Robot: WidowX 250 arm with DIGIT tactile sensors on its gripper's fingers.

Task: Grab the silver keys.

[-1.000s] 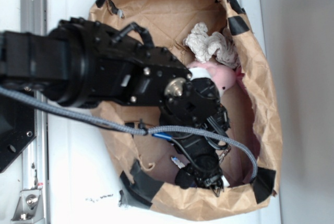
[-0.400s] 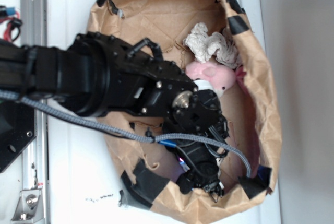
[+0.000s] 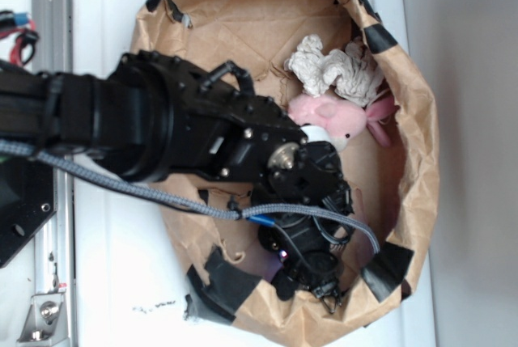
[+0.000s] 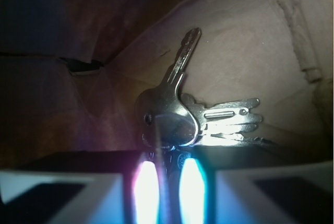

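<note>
In the wrist view the silver keys (image 4: 177, 114) lie fanned out on brown paper, one blade pointing up and the others to the right. Their heads and ring sit right at the tips of my gripper (image 4: 168, 182). The two glowing pads (image 4: 146, 187) stand close together with a thin loop of the ring pinched between them. In the exterior view my gripper (image 3: 328, 289) is down inside the paper bag (image 3: 421, 161) near its lower rim, and the arm hides the keys there.
A pink plush toy (image 3: 336, 116) and a white knotted rope toy (image 3: 332, 68) lie in the bag's upper right. Black tape patches (image 3: 384, 270) mark the rim. A grey braided cable (image 3: 121, 189) crosses over the arm. The bag walls crowd close around the gripper.
The arm moved a little lower into the bag, then held. The bag's right wall has spread outward, exposing more of the pink toy.
</note>
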